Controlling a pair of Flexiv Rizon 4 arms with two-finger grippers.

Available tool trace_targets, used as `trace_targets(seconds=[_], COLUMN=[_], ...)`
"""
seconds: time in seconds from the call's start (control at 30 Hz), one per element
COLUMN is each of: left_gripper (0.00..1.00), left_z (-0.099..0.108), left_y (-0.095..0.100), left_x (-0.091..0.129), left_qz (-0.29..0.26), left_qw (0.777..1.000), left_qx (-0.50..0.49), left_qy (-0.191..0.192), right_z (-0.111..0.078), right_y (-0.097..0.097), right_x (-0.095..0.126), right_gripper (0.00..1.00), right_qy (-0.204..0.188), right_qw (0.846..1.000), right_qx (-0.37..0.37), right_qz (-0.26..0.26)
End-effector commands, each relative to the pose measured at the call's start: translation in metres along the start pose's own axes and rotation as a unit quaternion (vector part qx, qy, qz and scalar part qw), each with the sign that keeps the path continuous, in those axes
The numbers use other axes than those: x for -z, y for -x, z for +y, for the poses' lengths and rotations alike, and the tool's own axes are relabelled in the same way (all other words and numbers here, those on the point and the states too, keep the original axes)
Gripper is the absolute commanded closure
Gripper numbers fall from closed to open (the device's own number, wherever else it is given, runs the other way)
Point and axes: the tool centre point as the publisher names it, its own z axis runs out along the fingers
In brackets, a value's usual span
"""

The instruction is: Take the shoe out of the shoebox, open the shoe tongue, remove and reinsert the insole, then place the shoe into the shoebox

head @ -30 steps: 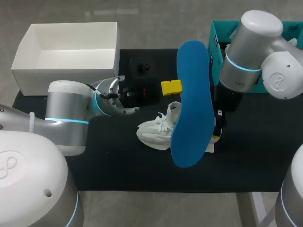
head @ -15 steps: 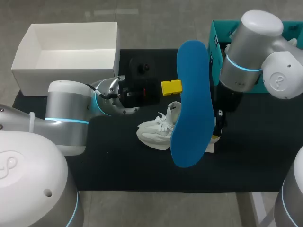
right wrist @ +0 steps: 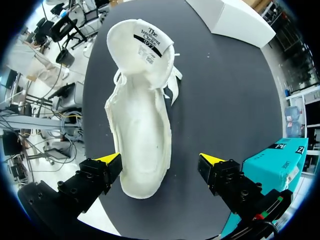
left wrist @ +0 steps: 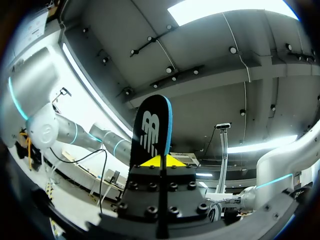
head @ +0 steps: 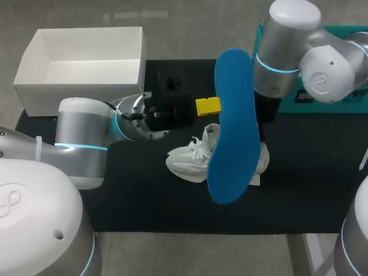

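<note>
The shoe point(right wrist: 142, 130) sits on the black mat point(right wrist: 215, 90), right under my right gripper point(right wrist: 160, 160). Its fingers are spread wide apart, with the heel end of the shoe between them. My left gripper point(left wrist: 161, 161) is pinched tight on the blue insole point(head: 233, 126), which stands up in the air above the shoe.

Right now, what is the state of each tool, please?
Left tool: shut on the insole.
Right tool: open, holding nothing, above the shoe.
</note>
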Motion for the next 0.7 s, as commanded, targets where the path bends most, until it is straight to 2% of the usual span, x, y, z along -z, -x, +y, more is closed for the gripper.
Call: trace_targets(seconds=[0.03,0.3,0.43,0.47,0.5,0.53,0.6,0.63,0.67,0.7], left_gripper=[1.0,1.0,1.0,1.0,1.0,1.0,1.0,1.0,1.0,1.0], left_z=[0.001,0.001,0.001,0.001,0.001,0.001,0.001,0.001,0.001,0.001], left_y=[0.001,0.001,0.001,0.001,0.001,0.001,0.001,0.001,0.001,0.001], left_x=[0.0,0.0,0.0,0.0,0.0,0.0,0.0,0.0,0.0,0.0], left_qz=[0.001,0.001,0.001,0.001,0.001,0.001,0.001,0.001,0.001,0.001], left_qw=[1.0,1.0,1.0,1.0,1.0,1.0,1.0,1.0,1.0,1.0], left_qx=[0.0,0.0,0.0,0.0,0.0,0.0,0.0,0.0,0.0,0.0], left_qy=[-0.001,-0.001,-0.001,-0.001,-0.001,-0.001,-0.001,-0.001,-0.001,-0.001], right_z=[0.011,0.031,0.034,0.036,0.037,0.038,0.04,0.041,0.041,0.041], right_y=[0.015,0.021,0.023,0.023,0.023,0.022,0.021,0.02,0.02,0.02], right_x=[-0.014,-0.034,-0.044,-0.046,-0.047,-0.047,-0.048,-0.049,-0.049,-0.049], right_gripper=[0.0,0.0,0.02,0.16,0.38,0.53,0.68,0.81,1.0,1.0], right_qy=[-0.001,0.016,0.022,0.023,0.026,0.026,0.031,0.035,0.035,0.035], right_qw=[1.0,0.999,0.999,0.999,0.999,0.999,0.999,0.998,0.998,0.998], right_qx=[0.006,0.021,0.021,0.022,0.023,0.024,0.025,0.026,0.026,0.026], right_qz=[0.012,0.022,0.029,0.031,0.032,0.032,0.033,0.035,0.035,0.035])
